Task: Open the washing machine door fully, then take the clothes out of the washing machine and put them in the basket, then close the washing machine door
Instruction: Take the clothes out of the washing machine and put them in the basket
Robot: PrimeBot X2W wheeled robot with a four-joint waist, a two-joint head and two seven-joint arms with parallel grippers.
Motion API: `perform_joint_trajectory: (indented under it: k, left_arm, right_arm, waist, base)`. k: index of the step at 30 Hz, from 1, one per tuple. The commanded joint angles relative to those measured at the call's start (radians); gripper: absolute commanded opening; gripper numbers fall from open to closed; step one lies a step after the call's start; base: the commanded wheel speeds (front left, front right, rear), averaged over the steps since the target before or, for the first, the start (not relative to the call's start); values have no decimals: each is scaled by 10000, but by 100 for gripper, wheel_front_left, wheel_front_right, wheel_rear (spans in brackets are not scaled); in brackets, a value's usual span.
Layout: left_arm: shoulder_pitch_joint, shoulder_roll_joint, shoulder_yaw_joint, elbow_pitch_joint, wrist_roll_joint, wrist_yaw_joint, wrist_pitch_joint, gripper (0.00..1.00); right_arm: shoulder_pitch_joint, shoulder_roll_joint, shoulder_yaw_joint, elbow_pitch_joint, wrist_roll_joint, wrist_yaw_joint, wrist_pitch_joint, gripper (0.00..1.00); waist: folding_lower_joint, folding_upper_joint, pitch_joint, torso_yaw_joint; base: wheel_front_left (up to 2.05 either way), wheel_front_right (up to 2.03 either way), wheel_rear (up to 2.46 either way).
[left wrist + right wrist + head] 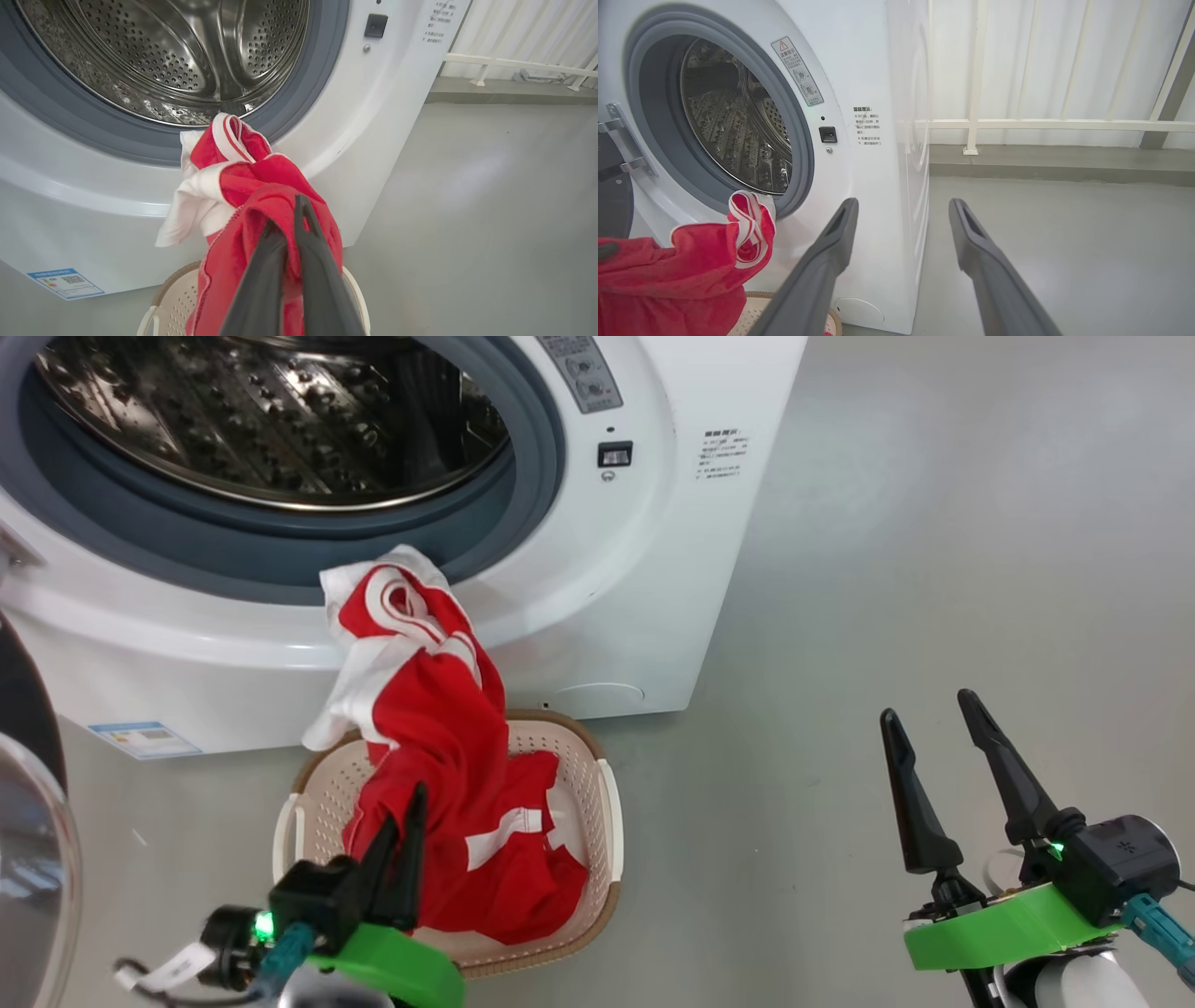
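Transfer step, by my reading: bright red soft fabric clothes (439,737) with white stripes hang from the lip of the big white front-loading washing machine (653,569) down into the small cream perforated plastic basket (560,747), which sits on the grey floor (934,523) just in front. Left gripper (403,812) has its dark fingers (261,280) pinched together on a red fold above the basket. Right gripper (926,705) is spread apart, holding nothing, well off to the side. Round door (28,821), glossy black rim and clear glass, stands swung out at left. Steel drum (280,420) is dimpled and perforated, with no cloth in its visible part. Grey rubber seal (532,476) is smooth and matte. Next, likely: draw the upper end off the seal, lower, release. Limp cloth may drape over the brown woven-look rim (569,719).
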Motion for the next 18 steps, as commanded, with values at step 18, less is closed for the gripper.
perform_joint_trajectory:
  k: [18]
  left_arm:
    - [-2579,-494,224,5291,-116,-545,-641,0]
  right_arm:
    - [-587,-75,593,-210,-18,63,-63,100]
  waist:
    - [0,-1,974,-639]
  base:
    - [0,0,0]
